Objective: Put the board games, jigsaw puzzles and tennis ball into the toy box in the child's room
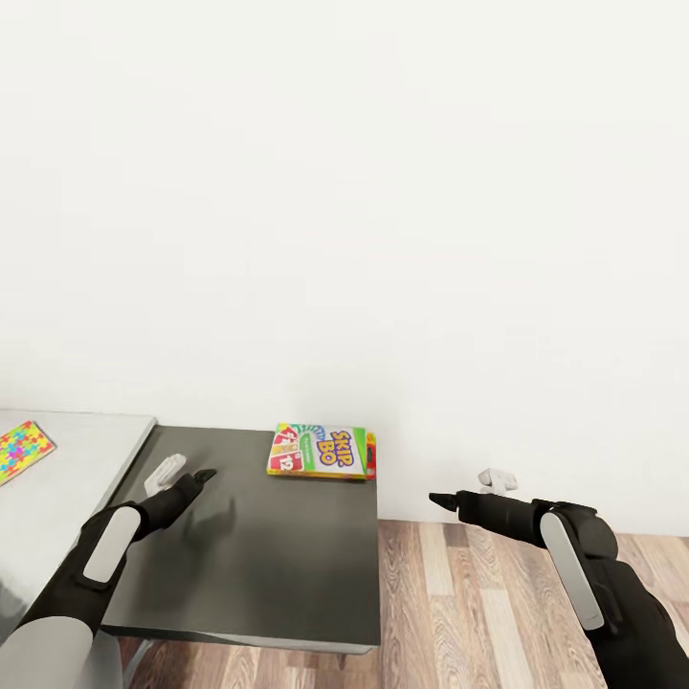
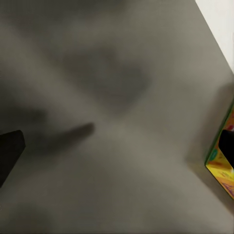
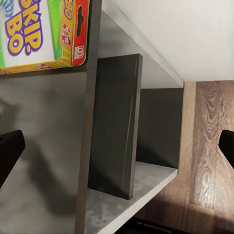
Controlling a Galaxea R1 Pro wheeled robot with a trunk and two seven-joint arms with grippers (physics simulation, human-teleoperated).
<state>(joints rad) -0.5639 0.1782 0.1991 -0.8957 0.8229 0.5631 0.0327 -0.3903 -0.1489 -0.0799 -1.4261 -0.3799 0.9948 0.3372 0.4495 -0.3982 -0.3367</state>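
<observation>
Flat yellow, green and red "Skip-Bo" game box (image 1: 322, 451) lying near the far right corner of the dark grey cabinet top (image 1: 268, 565), beside the white wall (image 1: 383, 191). A thin multicolour puzzle-piece box (image 1: 21, 450) rests on the adjoining light grey desk top (image 1: 67, 478). The left gripper (image 1: 191, 478) hovers over the cabinet top, its spread not discernible. The right gripper (image 1: 459, 498), fingers spread, hangs over the wood-plank floor (image 1: 478, 612) beside the cabinet.
</observation>
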